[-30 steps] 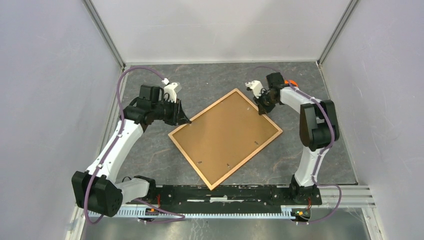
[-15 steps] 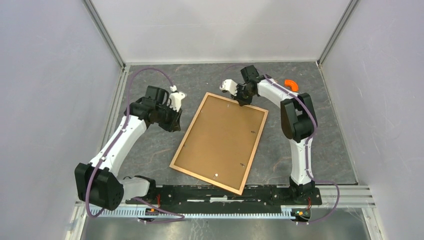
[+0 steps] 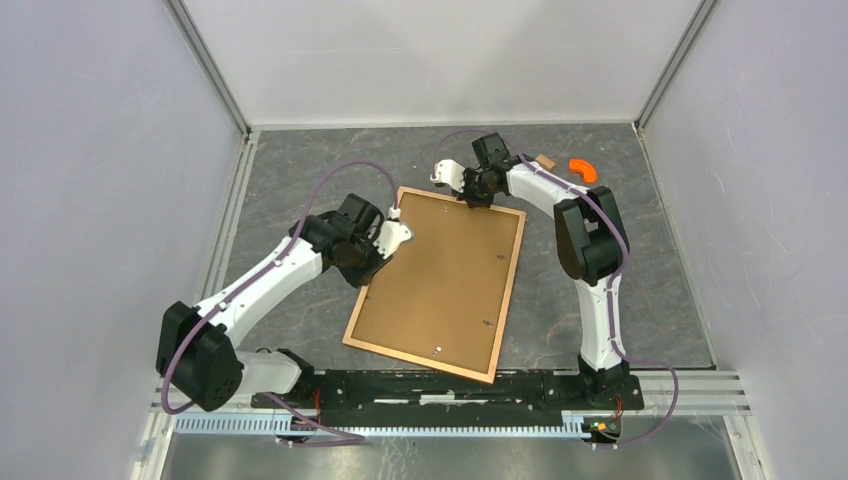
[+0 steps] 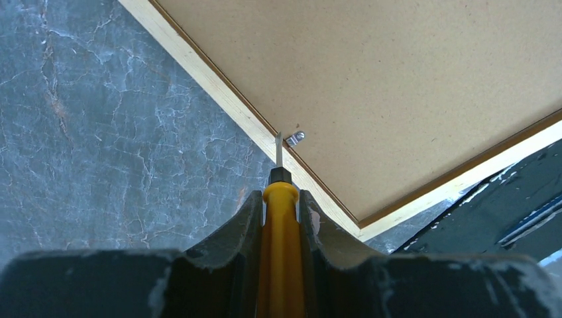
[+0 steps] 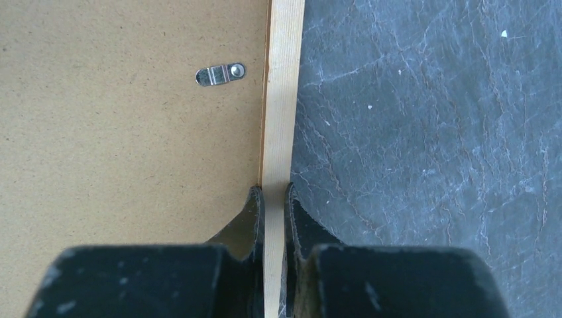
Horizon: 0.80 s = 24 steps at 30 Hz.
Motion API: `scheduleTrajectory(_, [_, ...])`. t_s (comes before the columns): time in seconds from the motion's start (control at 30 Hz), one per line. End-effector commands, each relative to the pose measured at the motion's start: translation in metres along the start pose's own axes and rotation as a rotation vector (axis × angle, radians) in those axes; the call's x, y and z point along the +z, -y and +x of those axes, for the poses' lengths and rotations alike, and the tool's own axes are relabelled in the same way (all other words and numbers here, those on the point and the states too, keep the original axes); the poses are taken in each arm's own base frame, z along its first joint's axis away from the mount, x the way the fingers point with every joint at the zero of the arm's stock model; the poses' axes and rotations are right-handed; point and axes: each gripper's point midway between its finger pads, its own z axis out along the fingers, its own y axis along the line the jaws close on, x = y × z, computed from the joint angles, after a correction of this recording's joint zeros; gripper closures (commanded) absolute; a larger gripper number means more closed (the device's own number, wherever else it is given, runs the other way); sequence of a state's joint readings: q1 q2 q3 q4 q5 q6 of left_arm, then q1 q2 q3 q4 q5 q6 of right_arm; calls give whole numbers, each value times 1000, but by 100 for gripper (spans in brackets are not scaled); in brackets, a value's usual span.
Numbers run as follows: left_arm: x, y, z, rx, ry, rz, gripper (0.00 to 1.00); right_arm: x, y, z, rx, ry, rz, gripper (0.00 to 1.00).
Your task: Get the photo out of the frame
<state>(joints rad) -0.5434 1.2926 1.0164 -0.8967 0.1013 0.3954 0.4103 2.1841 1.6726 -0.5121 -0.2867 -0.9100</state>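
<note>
Inspection finds no legible text, label, brand, number or sign in any view. The backing board (image 3: 440, 270), the frame (image 5: 281, 99) border, the yellow-handled tool (image 4: 281, 265) and the bench (image 3: 680, 300) bear no readable marking.

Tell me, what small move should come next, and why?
Probably nudge the tip of the screwdriver sideways against the metal tab to swing it off the backing board. The left gripper holds the tool with its tip right beside that tab, and the right gripper pinches the frame by its rim, steadying it.
</note>
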Motion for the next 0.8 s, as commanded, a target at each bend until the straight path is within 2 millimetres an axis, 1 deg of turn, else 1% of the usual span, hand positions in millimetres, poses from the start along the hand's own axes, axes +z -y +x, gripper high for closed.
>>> scheduleTrajectory(0.0, [5,-3,2,92,-35,-58,98,-3,18,-8,-47,34,76,100])
scheduleTrajectory(0.07, [6,-2,0,101,-35,-63,98,-3,19,-10,-40,39,76,100])
scheduleTrajectory(0.13, [8,4,-2,117,-40,-53,98,-4,19,-11,-38,42,78,100])
scheduleTrajectory(0.2, [11,5,1,143,-65,-75,98,-5,19,-11,-36,43,81,100])
scheduleTrajectory(0.57, [18,4,1,216,-95,-152,98,-5,17,-12,-8,54,78,100])
scheduleTrajectory(0.77, [21,5,4,255,-113,-159,98,-4,17,-12,0,55,79,100])
